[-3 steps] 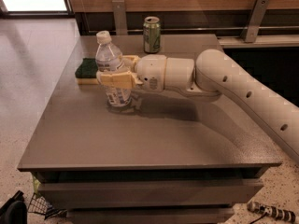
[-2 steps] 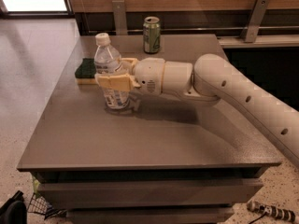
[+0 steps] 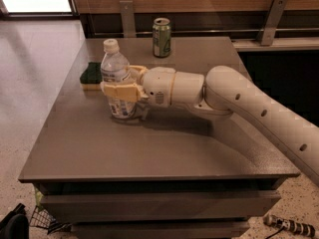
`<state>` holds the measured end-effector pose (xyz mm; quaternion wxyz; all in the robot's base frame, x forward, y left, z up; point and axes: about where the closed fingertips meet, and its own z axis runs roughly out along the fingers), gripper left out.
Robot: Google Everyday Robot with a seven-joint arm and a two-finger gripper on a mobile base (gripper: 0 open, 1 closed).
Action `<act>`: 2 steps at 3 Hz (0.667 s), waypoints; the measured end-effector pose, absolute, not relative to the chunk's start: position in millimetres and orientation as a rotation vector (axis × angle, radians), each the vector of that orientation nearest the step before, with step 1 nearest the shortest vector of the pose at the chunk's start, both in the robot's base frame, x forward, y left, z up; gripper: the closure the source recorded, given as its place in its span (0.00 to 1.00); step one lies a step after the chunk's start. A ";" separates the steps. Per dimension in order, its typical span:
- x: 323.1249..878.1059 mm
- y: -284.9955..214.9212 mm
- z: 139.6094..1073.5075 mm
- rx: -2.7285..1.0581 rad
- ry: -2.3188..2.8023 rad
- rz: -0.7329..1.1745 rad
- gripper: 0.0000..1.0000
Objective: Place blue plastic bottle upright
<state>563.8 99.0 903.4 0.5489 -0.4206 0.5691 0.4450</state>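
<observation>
The blue plastic bottle [image 3: 115, 72] is a clear water bottle with a white cap and a printed label. It stands upright on the grey table [image 3: 164, 148], left of centre. My gripper [image 3: 122, 83] reaches in from the right and is opening around the bottle's middle. One tan finger [image 3: 121, 91] crosses the bottle's front and the other sits behind it. The bottle's base rests on the tabletop.
A green drink can [image 3: 161, 37] stands near the table's far edge. A green and yellow sponge [image 3: 91, 75] lies just left of the bottle. My white arm [image 3: 259, 113] spans the right half of the table. Metal brackets [image 3: 270, 20] line the wall behind.
The bottle and gripper have shifted slightly down; the grip is opening and the bottle stays upright.
</observation>
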 end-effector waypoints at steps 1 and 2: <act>563.8 99.1 903.8 -0.996 1.348 1.054 0.50; 563.8 99.1 903.9 -0.996 1.348 1.054 0.27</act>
